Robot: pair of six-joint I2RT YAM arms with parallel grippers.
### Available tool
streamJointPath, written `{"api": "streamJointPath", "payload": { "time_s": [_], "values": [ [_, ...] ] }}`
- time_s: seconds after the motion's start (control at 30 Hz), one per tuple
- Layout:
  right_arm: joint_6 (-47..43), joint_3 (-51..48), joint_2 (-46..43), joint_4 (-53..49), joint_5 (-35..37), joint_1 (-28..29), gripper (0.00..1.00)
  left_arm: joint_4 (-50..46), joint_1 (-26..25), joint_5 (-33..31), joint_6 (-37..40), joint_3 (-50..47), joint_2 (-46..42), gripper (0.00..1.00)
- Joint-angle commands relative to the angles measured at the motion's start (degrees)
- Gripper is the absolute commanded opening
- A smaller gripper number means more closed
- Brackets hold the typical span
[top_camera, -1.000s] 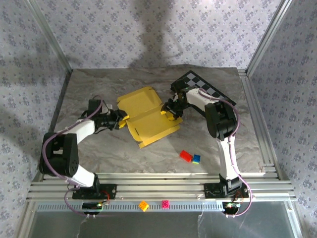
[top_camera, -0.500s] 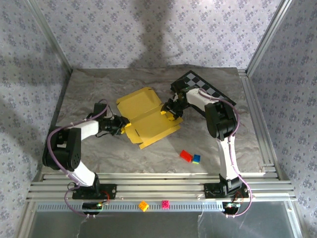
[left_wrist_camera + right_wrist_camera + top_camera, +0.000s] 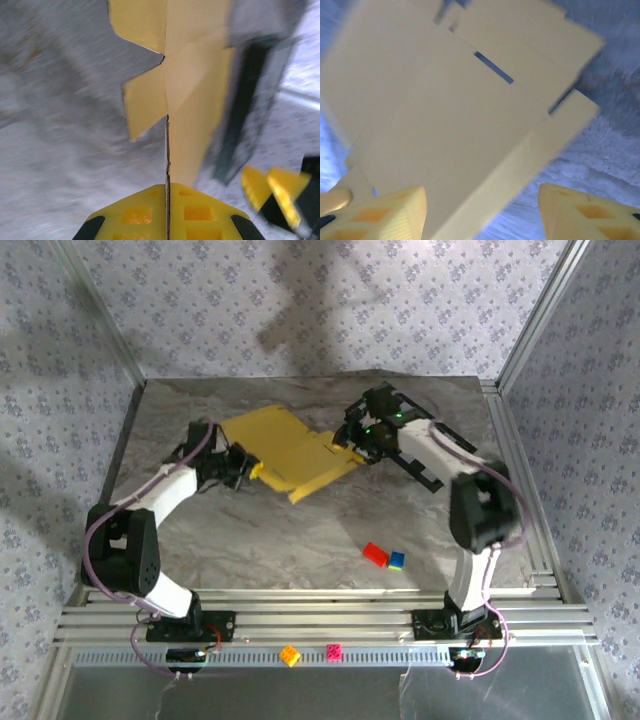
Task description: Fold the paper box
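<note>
Yellow cardboard, the paper box (image 3: 290,452) is held up off the table between both arms. The left gripper (image 3: 243,468) is pinching its left edge, probably to anchor it, while the right gripper (image 3: 352,445) is standing spread at its right edge. Nearer the arms the table is offering room; the red brick (image 3: 376,554) is sitting well apart.

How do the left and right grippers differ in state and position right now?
The left gripper is shut on the box's left edge; the right gripper stands open, unclamped. The left works from the box's left side, the right from its right end. Both are yellow-tipped and face the box.
</note>
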Motion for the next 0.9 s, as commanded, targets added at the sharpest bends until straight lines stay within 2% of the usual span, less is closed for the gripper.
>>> {"api": "streamJointPath", "payload": {
  "time_s": [0.0,0.07,0.13,0.2,0.23,0.3,0.37,0.4,0.47,0.6,0.8,0.87],
  "values": [
    [-2.3,-6.7,-12.4,5.8,8.8,0.0,0.64,-9.5,0.7,-0.8,-10.7,9.8,-1.0,0.0],
    [-9.9,-13.1,-19.8,12.0,16.3,2.4,0.66,-16.7,1.2,0.3,-10.0,16.4,0.9,0.0],
    [-22.6,-24.4,-27.9,25.9,22.8,6.2,0.7,-23.0,1.7,1.2,-8.5,22.6,2.3,0.0],
    [-38.4,-35.6,-34.3,42.8,26.9,10.2,0.99,-25.1,2.3,2.3,-8.2,25.7,2.5,0.0],
    [-46.3,-38.6,-35.1,48.8,26.1,11.6,1.0,-26.0,2.6,2.8,-8.3,26.7,2.4,0.0],
    [-58.1,-36.7,-33.3,46.2,26.5,13.5,0.99,-26.2,3.0,3.8,-8.7,27.7,2.0,0.0],
    [-63.7,-32.9,-29.8,41.3,27.3,15.2,1.0,-26.1,3.1,4.1,-9.4,27.7,1.3,0.0],
    [-66.6,-32.8,-28.3,42.7,27.5,16.3,1.0,-26.1,3.1,4.1,-9.6,27.7,0.9,0.0],
    [-68.3,-32.4,-25.5,46.2,27.4,17.4,1.0,-26.2,3.1,4.3,-10.0,27.8,0.4,0.0],
    [-65.2,-26.2,-18.9,45.3,24.1,19.3,0.99,-26.1,3.2,4.2,-10.1,27.5,-0.7,0.0],
    [-64.8,-19.9,-9.2,46.2,32.2,21.0,0.92,-26.1,3.1,4.5,-10.7,26.6,-2.1,0.0],
    [-64.7,-17.8,-6.6,46.8,31.1,20.5,0.9,-27.7,3.1,4.6,-10.6,26.7,-2.6,0.0]
  ]
}}
